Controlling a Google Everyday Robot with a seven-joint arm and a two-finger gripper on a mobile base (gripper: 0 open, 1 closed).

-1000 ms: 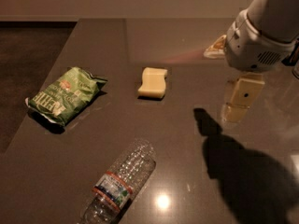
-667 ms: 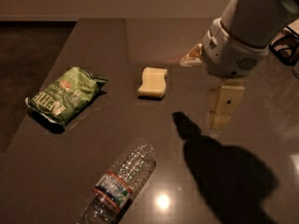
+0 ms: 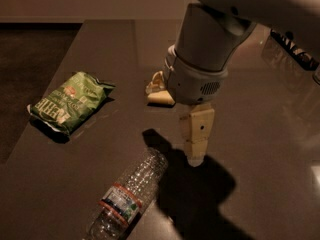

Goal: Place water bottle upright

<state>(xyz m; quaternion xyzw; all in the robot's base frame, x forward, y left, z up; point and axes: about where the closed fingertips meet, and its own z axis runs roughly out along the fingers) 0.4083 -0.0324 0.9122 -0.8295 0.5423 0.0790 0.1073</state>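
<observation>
Tool (image 3: 195, 155) hung low over the table (image 3: 280, 134), pointed down; whether apart or together I could not tell. Water bottle (image 3: 127, 196) lay on its side just left of it, ungrasped, so I judged the tool positioned for a pickup. Green chip bag (image 3: 70, 101) sat farther left.

Tool (image 3: 196, 156) just beside water bottle (image 3: 127, 196) far end; bare table (image 3: 272, 149) gap between.

Dark glossy table (image 3: 265, 149), green chip bag (image 3: 70, 101) lying at left, pale yellow sponge (image 3: 160, 98) mid-table
</observation>
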